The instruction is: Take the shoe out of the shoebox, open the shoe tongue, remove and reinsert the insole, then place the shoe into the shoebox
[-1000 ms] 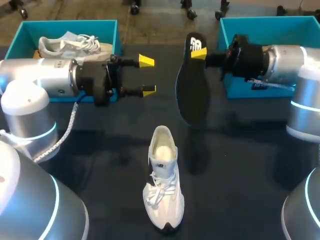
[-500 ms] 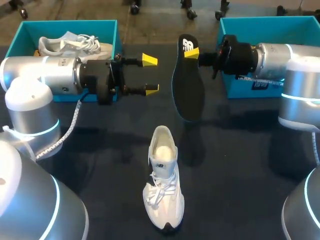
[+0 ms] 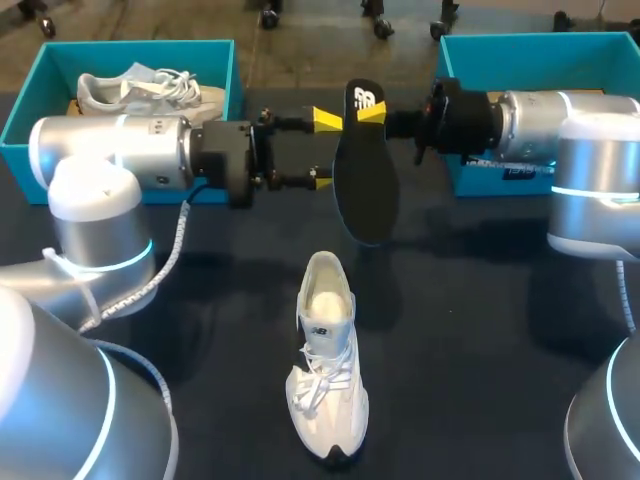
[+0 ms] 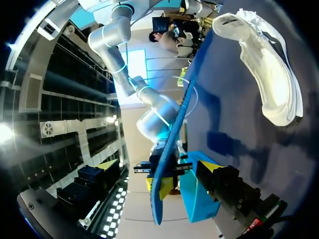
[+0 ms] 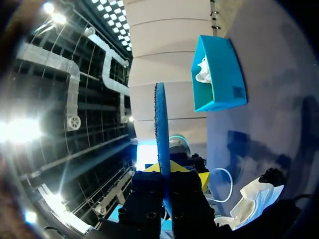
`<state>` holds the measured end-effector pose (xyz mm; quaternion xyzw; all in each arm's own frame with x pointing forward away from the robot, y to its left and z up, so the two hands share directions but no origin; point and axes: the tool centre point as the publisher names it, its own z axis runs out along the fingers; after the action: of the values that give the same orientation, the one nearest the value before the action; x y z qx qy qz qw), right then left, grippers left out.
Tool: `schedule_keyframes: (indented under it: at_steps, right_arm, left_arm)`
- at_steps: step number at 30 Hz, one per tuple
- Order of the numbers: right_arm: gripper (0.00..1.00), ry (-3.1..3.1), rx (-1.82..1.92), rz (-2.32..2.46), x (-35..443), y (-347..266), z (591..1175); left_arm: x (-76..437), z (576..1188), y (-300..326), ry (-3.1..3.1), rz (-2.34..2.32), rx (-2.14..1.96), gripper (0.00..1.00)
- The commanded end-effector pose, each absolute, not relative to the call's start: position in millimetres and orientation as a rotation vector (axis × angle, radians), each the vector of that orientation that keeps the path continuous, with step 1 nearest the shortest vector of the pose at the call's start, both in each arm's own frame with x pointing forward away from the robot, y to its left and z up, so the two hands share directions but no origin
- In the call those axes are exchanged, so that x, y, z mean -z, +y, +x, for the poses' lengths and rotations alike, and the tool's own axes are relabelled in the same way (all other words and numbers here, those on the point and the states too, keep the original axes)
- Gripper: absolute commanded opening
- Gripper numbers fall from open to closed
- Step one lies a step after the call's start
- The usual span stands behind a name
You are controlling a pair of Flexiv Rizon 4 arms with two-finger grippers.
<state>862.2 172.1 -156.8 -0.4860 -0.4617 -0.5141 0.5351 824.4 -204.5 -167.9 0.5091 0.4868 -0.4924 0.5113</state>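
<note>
While horizontal, right end effector (image 3: 372, 111) pinches insole (image 3: 366, 190).

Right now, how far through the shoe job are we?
Done: the white shoe stands on the table, and the insole is out of it. In hand: the right gripper holds the insole up by one end, between the fingers of the open left gripper. Left: reinserting the insole and reboxing the shoe.

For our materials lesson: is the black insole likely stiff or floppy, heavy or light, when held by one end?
Probably springy rather than floppy: pinched only at its heel by the right tool, the insole shows only a slight bow. Likely light: the wrist views show it thin edge-on.
</note>
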Motion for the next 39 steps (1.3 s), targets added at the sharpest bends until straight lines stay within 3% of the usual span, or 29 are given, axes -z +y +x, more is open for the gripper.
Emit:
schedule_keyframes:
  at_steps: [1, 8, 13, 15, 16, 19, 24, 27, 39]
  right_arm:
    - [0.0, -1.1, 1.224, -1.159, 157, 173, 863]
    - [0.0, -1.1, 1.224, -1.159, 157, 173, 863]
    - [0.0, -1.1, 1.224, -1.159, 157, 173, 863]
    - [0.0, -1.1, 1.224, -1.159, 157, 173, 863]
    - [0.0, -1.1, 1.224, -1.159, 157, 173, 863]
    - [0.0, -1.1, 1.224, -1.159, 157, 173, 863]
    - [0.0, -1.1, 1.224, -1.159, 157, 173, 863]
    - [0.0, -1.1, 1.224, -1.159, 157, 173, 863]
    - [0.0, -1.1, 1.224, -1.159, 157, 173, 863]
  left_arm:
    - [173, 835, -217, 1.161, 1.227, 1.196, 1.0]
    - [168, 836, -226, 1.151, 1.237, 1.207, 1.0]
    - [164, 830, -228, 1.159, 1.26, 1.193, 0.82]
    - [163, 830, -229, 1.162, 1.264, 1.188, 0.58]
    - [162, 829, -229, 1.163, 1.269, 1.184, 0.52]
    - [160, 829, -228, 1.163, 1.281, 1.173, 0.54]
    - [158, 829, -230, 1.159, 1.291, 1.166, 0.45]
    - [157, 831, -232, 1.157, 1.291, 1.18, 0.47]
    - [158, 833, -239, 1.158, 1.301, 1.179, 0.35]
